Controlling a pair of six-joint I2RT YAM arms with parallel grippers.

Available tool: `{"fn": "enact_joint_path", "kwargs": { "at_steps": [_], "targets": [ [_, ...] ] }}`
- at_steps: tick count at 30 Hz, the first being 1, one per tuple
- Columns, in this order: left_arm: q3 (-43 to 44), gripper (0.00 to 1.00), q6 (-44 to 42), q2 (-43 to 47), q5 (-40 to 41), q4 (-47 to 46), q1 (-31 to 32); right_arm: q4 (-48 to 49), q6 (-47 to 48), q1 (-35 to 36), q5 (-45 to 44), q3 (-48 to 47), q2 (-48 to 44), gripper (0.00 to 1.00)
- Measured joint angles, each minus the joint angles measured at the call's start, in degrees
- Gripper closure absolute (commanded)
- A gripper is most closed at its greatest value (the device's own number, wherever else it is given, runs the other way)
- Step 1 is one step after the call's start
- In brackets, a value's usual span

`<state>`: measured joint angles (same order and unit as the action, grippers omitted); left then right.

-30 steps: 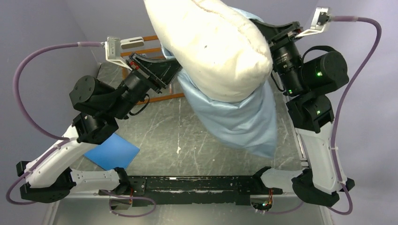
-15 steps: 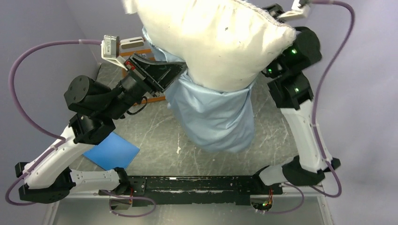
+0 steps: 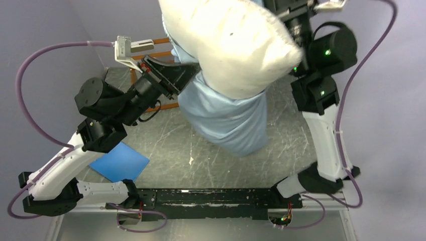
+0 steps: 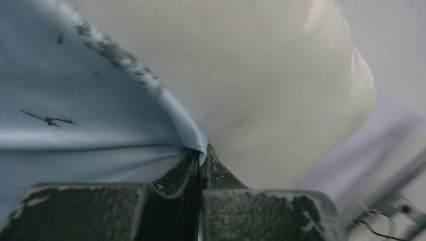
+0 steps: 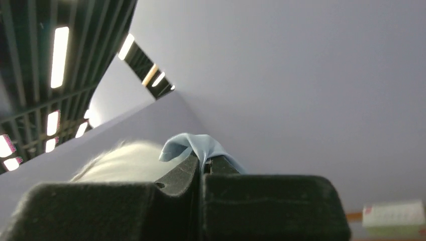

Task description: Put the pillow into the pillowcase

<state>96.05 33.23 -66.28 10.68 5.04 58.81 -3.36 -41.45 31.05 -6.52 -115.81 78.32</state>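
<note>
Step in hand: seating the pillow (image 3: 231, 45) in the pillowcase (image 3: 227, 120), with both lifted above the tabletop (image 3: 166, 140). The pillow's lower end sits inside the case mouth and its larger upper part bulges out uncovered. The case's closed end hangs slack below. Left claw (image 4: 201, 159): jaws pressed together, pinching the pale-blue hem right against the pillow's flank. Right claw (image 5: 202, 164): jaws together on a small fold of the same blue fabric, held high on the opposite side, pillow edge just beside it. Judgement: well under half inserted. The next move calls for both pinches to hold the mouth spread while it is lifted or jogged so the pillow settles deeper. With so little cloth gripped, the hem could slip.
</note>
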Motion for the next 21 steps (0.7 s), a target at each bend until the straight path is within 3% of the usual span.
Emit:
{"fn": "enact_joint_path", "kwargs": {
  "at_steps": [2,4,5,7,10,13,15,19,21],
  "targets": [
    [-3.4,0.95,4.1,1.4,-4.6,-3.5,0.2,-4.0,5.1,0.2,-2.1,-15.4,7.8,1.0],
    [1.3,0.95,3.9,-2.1,-6.7,-2.2,0.6,-7.1,8.4,0.2,-2.6,-25.3,12.8,1.0],
    [5.4,0.95,2.4,-4.4,-6.3,-1.0,0.7,-7.9,8.9,0.2,-2.1,-25.5,12.9,1.0],
    [10.9,0.95,-0.3,-8.6,-3.2,1.4,0.7,-6.3,7.6,-0.1,0.5,-16.4,7.9,1.0],
    [10.5,0.95,-2.6,-10.0,1.6,2.4,0.6,3.6,0.9,-0.5,3.8,11.1,-6.3,1.0],
    [4.2,0.95,-1.2,-7.6,2.2,1.0,0.1,5.2,-0.9,-0.5,3.0,17.1,-10.2,1.0],
    [-0.8,0.95,1.6,-5.4,0.8,-1.6,0.0,2.2,2.0,-0.4,1.4,9.9,-6.7,1.0],
    [-7.2,0.95,6.4,-2.2,-3.5,-5.7,1.4,-10.0,13.2,-0.3,-5.1,-17.1,9.6,1.0],
    [-4.2,0.95,5.5,-4.1,-3.3,-2.9,1.8,-13.6,16.5,-0.3,-6.7,-19.6,12.8,1.0]
  ]
}}
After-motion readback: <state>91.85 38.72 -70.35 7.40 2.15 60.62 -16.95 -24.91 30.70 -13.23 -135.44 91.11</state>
